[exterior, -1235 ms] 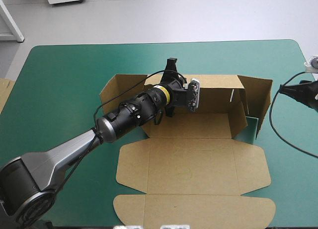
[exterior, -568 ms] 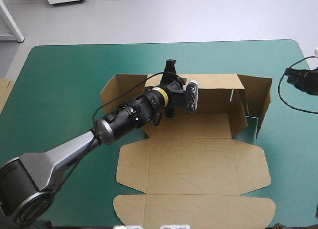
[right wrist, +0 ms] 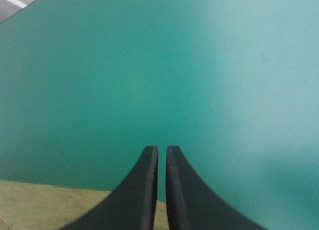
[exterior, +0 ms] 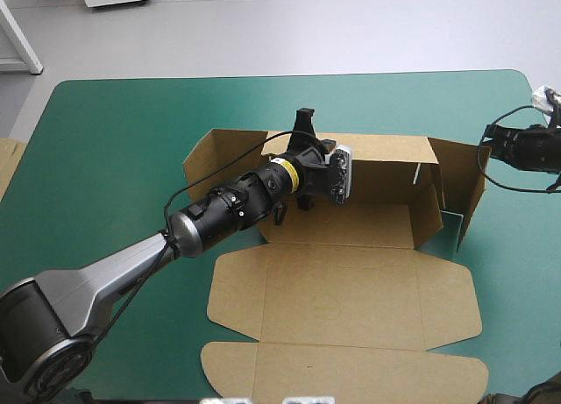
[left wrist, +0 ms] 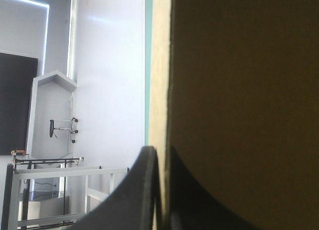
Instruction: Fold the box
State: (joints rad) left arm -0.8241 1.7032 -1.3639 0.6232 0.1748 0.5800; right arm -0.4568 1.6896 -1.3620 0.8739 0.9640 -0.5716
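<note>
The brown box (exterior: 342, 281) lies in the middle of the teal-green cover, its base and lid flat toward the near edge. Its back wall and both side walls stand raised. My left gripper (exterior: 304, 124) reaches over from the left and is shut on the top edge of the back wall. In the left wrist view the board (left wrist: 239, 90) sits between the black fingers of the left gripper (left wrist: 162, 155). My right gripper (exterior: 491, 144) hovers just outside the right side wall (exterior: 463, 180). The right gripper (right wrist: 162, 152) is shut and holds nothing, with a strip of board (right wrist: 40, 205) beside it.
An edge of more brown board (exterior: 7, 163) shows at the table's left edge. Bare teal-green cover (exterior: 123, 159) lies left of and beyond the box. The table's right edge (exterior: 548, 115) runs close behind my right gripper.
My right gripper has come in from the table's right edge toward the box's right side wall. The left gripper and the back wall have shifted slightly right.
</note>
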